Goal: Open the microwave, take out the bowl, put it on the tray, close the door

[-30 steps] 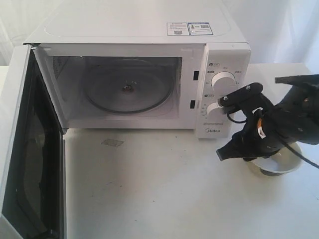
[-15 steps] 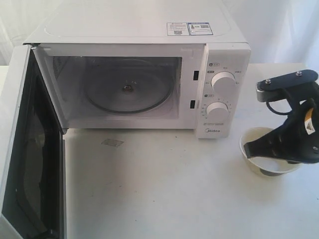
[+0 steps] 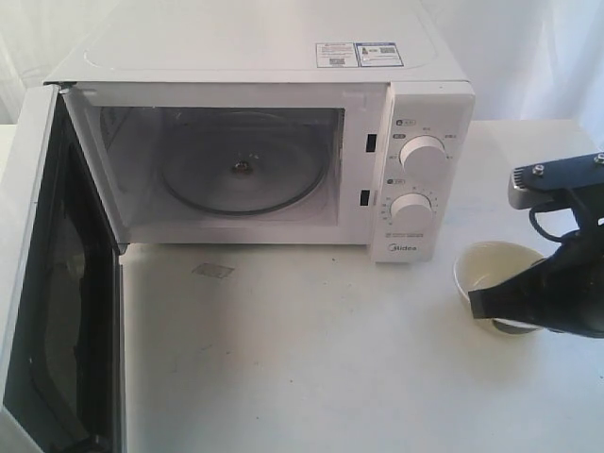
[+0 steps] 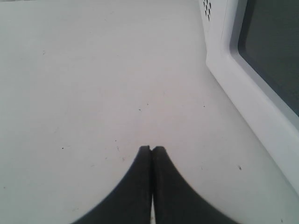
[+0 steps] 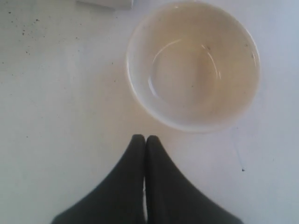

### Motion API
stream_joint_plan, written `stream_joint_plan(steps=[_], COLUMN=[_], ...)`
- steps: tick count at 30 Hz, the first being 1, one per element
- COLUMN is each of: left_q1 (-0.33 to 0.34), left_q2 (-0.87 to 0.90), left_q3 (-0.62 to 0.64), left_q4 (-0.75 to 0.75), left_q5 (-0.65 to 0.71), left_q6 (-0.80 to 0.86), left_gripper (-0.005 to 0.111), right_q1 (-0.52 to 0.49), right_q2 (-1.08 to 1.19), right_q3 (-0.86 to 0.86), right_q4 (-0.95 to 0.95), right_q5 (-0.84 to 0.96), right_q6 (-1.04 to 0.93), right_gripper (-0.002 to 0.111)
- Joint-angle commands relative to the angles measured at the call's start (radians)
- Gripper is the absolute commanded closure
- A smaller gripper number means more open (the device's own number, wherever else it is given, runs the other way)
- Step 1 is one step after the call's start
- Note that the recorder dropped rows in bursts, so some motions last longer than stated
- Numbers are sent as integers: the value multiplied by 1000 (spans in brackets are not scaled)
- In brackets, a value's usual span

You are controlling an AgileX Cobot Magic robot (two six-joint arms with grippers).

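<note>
My right tool (image 5: 145,139) hovering closed, empty, beside the bowl (image 5: 192,65); I am judging it light, stiff, slick, chippable: pinch flared rim.

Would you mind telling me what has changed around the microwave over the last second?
The black right gripper closed empty and drew back rightward, clear of the small cream-yellow bowl. The bowl stays on the white table beside the white boxy microwave, whose door remains wide open.
</note>
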Motion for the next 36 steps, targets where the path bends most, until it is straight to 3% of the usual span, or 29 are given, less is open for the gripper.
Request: stream_joint_plan(steps=[1,6,9,12,16,18,22,29,33,36], left_q1=[-4,-4,-4,-4,-4,-4,-4,-4,-4,-4], left_q2=[-5,-5,-5,-5,-5,-5,-5,130,270,345], left_q3=[3,3,3,3,3,3,-128,-359,-395,-398], left_q4=[-4,-4,-4,-4,-4,-4,-4,-4,-12,-17], left_q5=[2,-12,-99,-246,-597,-674,-505,32,342,397], left_q6=[-1,-2,-2,-2,-12,-45,-64,-64,-194,-239], left_gripper=[107,107,107,107,107,107,107,107,107,107], right_q1=[2,2,2,2,2,2,2,2,2,2], right_q2=[-7,-7,-7,-7,-7,-7,-7,-7,-7,-7], right_q3=[3,3,3,3,3,3,3,3,3,3], right_q4=[-8,-8,-8,-8,-6,-6,-6,-6,-18,-71], right_q5=[-66,-72,-72,-72,-70,-66,-66,-76,-103,-122], right_q6=[-2,-2,-2,-2,-2,-2,-2,-2,-2,-2], right_gripper=[108,108,108,108,108,108,108,108,108,108])
